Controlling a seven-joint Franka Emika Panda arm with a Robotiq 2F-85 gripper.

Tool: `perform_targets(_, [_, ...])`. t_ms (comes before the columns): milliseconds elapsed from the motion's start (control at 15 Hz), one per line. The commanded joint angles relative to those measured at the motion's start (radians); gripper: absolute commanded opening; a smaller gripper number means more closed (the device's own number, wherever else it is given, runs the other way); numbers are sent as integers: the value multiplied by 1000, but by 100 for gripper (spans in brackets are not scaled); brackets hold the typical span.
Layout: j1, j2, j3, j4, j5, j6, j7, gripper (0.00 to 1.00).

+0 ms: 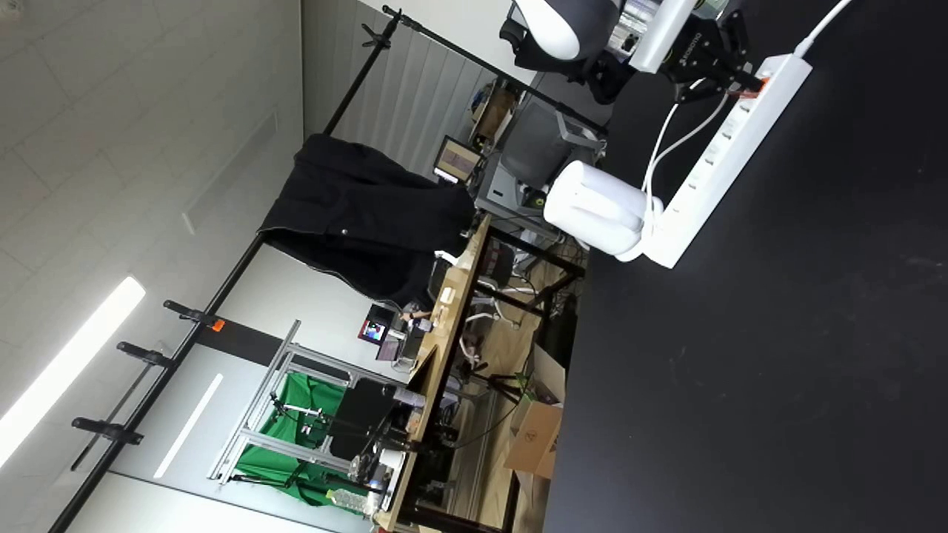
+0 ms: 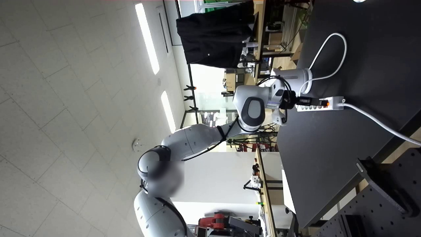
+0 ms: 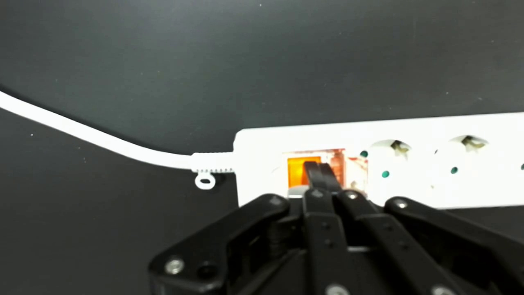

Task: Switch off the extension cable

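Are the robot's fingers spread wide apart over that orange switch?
No, the wrist view shows the gripper closed, its tips together, over the orange rocker switch on the white power strip.

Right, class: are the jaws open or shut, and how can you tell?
Shut: in the wrist view, the fingertips meet with no visible gap, in front of the orange switch.

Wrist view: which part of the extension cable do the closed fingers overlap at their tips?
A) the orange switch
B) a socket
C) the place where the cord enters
A: the tips of the fingers stand together in front of the orange switch, while the sockets lie to the right in that view.
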Motion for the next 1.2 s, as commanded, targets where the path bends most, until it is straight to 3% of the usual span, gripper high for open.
perform_targets(0, [16, 31, -5, 20, 5, 16, 46, 0])
perform_targets(400, [58, 23, -22, -18, -2, 81, 72, 0])
perform_targets(1133, [238, 22, -108, -119, -21, 242, 155, 0])
